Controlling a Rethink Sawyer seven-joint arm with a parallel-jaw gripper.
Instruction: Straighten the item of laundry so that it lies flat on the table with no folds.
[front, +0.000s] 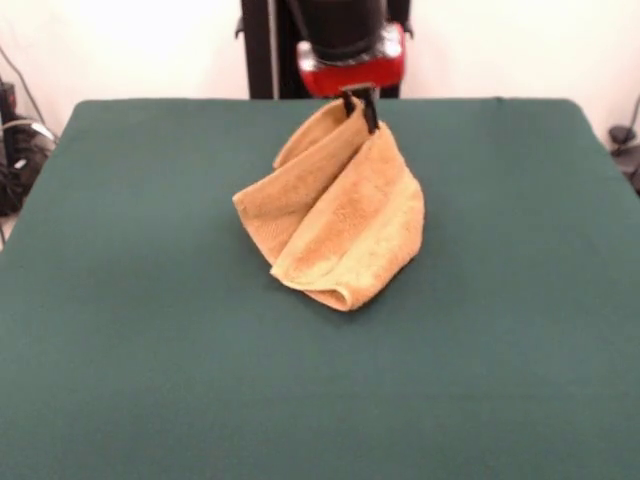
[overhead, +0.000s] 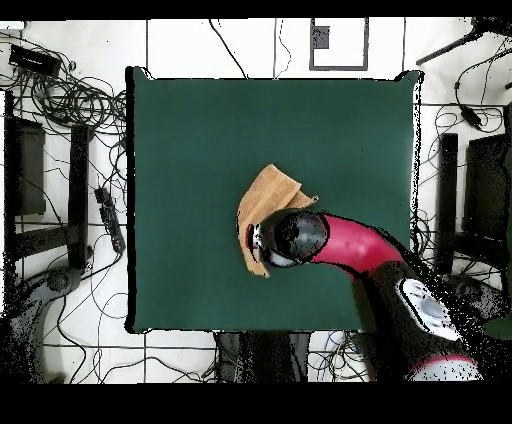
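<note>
The tool is closed tight on the top of the towel, holding it up in folds, with its bottom resting on the green counter

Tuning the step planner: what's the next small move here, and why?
Probably drag sideways while staying low. The gripper is shut on the towel's top edge, and the lower part rests bunched in folds on the table, so dragging should pull those folds out.
</note>
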